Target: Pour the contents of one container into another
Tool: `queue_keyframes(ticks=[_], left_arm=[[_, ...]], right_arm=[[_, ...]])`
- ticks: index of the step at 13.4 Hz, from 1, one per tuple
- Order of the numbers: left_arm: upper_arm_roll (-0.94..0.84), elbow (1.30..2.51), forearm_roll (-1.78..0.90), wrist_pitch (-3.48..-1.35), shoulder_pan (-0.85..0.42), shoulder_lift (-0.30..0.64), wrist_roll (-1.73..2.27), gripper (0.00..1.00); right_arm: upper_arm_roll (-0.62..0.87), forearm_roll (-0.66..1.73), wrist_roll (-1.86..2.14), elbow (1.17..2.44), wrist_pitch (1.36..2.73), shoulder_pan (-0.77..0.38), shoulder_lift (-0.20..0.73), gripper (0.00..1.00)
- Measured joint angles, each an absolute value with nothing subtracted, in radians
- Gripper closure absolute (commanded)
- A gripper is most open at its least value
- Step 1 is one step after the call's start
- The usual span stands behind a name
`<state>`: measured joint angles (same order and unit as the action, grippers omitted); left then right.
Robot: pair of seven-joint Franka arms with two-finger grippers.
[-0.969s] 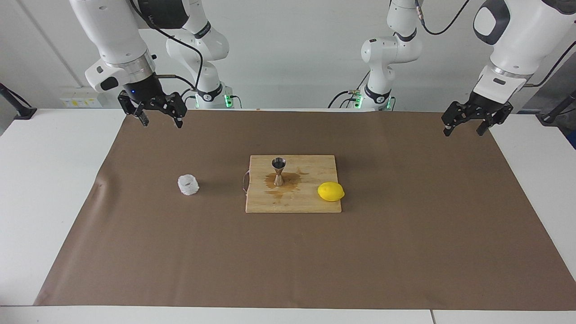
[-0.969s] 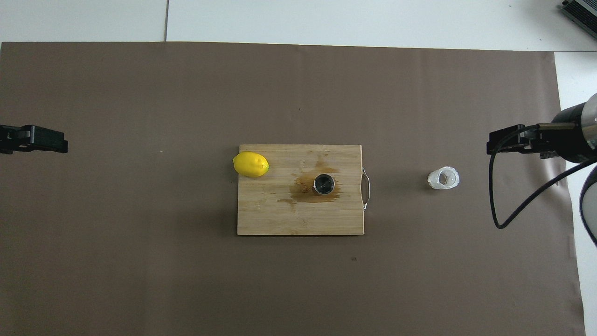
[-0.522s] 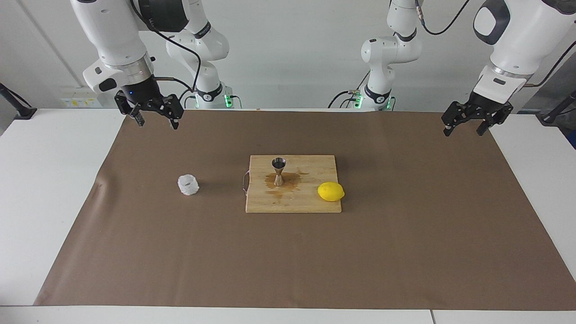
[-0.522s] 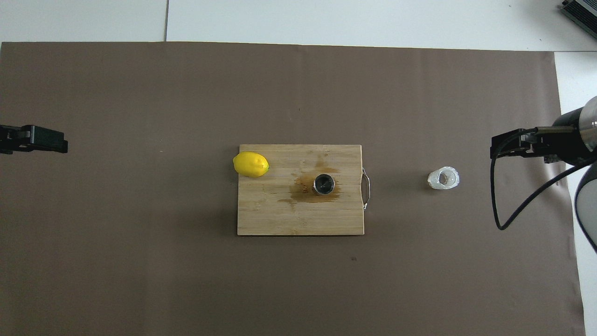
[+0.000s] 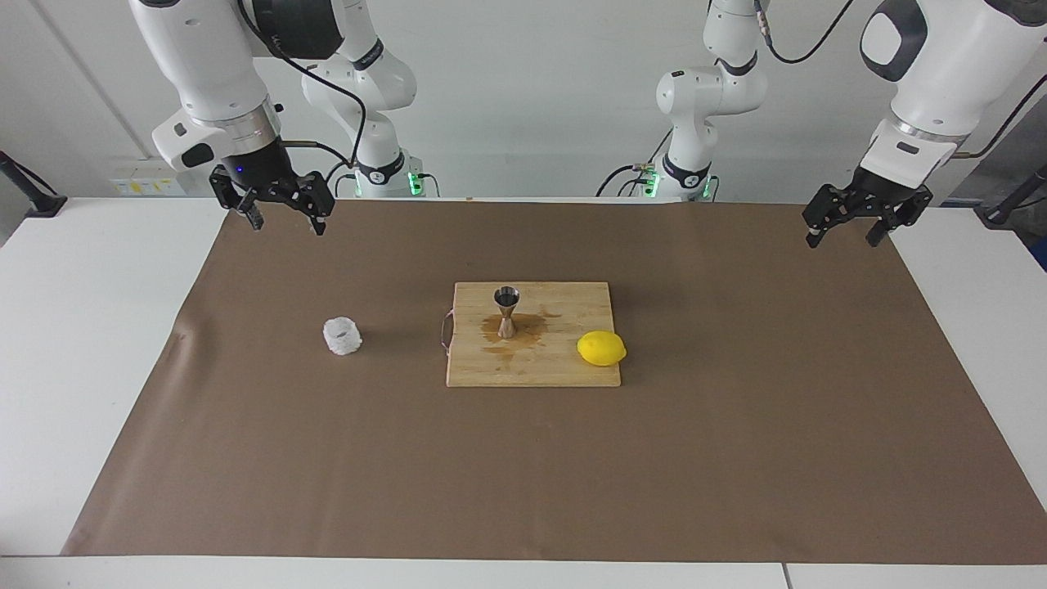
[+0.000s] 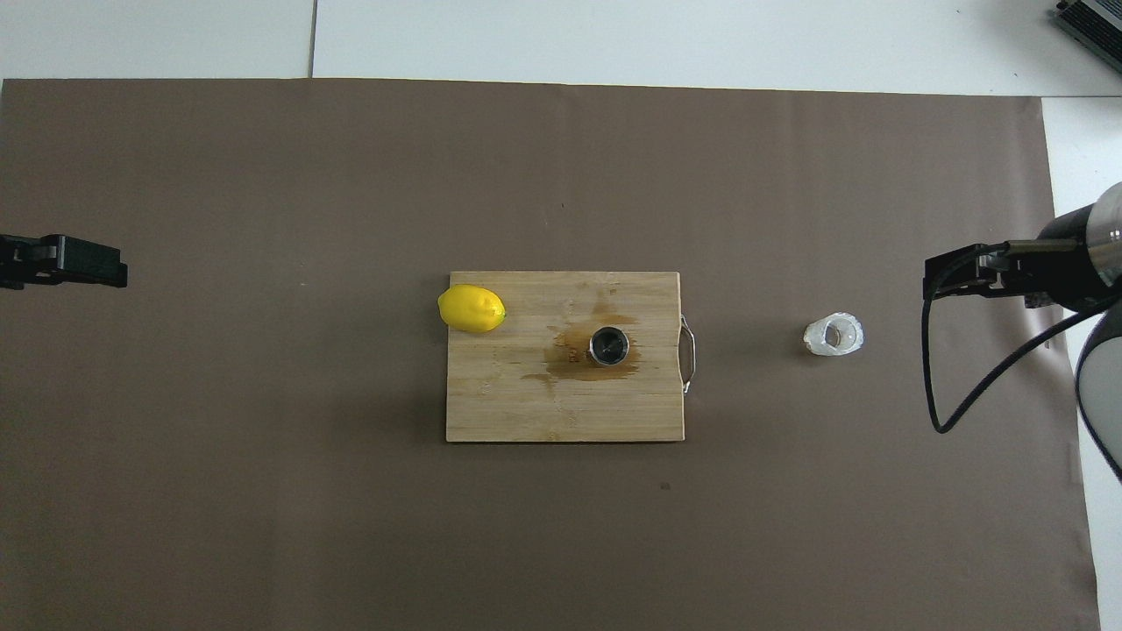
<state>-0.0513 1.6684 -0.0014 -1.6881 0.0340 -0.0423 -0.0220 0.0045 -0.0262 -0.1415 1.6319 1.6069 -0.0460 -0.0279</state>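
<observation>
flanking jigger (image 5: 506, 312) on stained board (image 5: 564, 372): lemon (image 5: 601, 348), tumbler (image 5: 342, 335); both hands apart.

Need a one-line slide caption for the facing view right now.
Steel jigger upright on stained cutting board beside lemon; textured tumbler on mat; both grippers raised, open.

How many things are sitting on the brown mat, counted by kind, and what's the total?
Containers: 2, the textured glass tumbler and the steel jigger
Cutting boards: 1, the wooden cutting board
Fruit: 1, the lemon
Total: 4
</observation>
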Motion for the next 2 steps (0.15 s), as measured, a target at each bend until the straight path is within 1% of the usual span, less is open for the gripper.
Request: queue_keyframes(ticks=[2], left_arm=[[-0.051, 1.668, -0.001, -1.688, 0.034, -0.042, -0.022, 0.00]], right_arm=[[0.005, -0.025, -0.141, 1.632, 1.607, -0.046, -0.028, 0.00]])
